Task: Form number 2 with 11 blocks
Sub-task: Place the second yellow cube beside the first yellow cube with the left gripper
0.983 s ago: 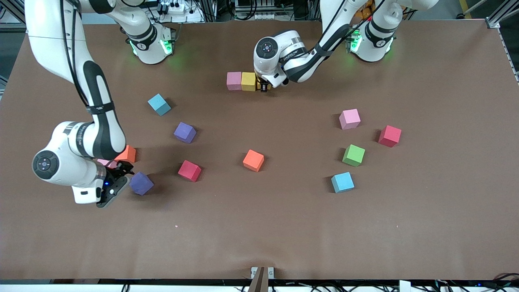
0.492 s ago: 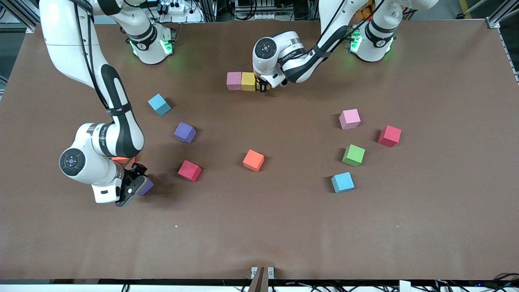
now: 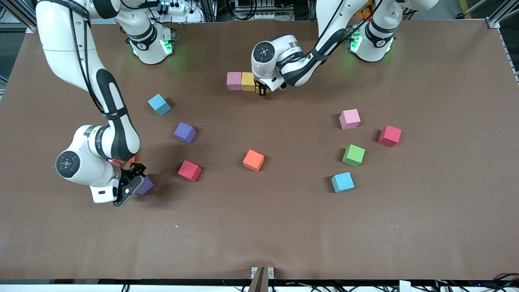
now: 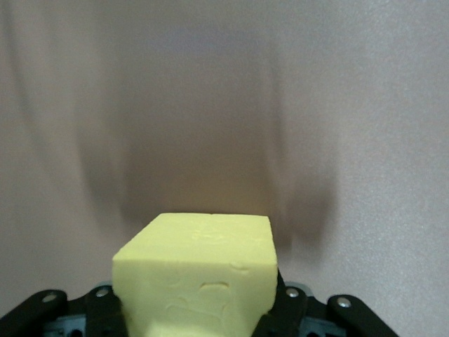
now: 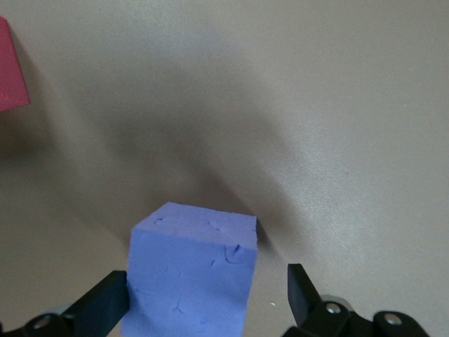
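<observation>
The brown table (image 3: 284, 227) filled the front view. Each white arm carried a band of small dark lettering on its wrist link, too small to read; no other writing showed.

The right arm reached from the top of the frame down to the lower part at its own end of the table. The right gripper (image 3: 130, 185) sat low there, jaws released and spread around the dark purple block (image 3: 146, 185). In the right wrist view this block (image 5: 193, 274) stood between the fingers (image 5: 300, 288), with bare table showing between it and one finger. A red block (image 5: 12, 67) lay at that view's edge.

The left arm bent to the upper middle of the frame. The left gripper (image 3: 262, 90) was opening around the placed yellow block (image 4: 196, 267), its fingers (image 4: 287, 305) letting go of both sides. The block stood beside the row's yellow block (image 3: 248, 81), which touched a pink block (image 3: 234, 80): the start of the number 2.

Loose in mid-frame lay a cyan block (image 3: 159, 104), a lighter purple block (image 3: 185, 132) and an orange block (image 3: 253, 160). Toward the left arm's end lay another pink block (image 3: 349, 119), a second red block (image 3: 389, 135), a green block (image 3: 353, 155) and a second cyan block (image 3: 342, 182).
</observation>
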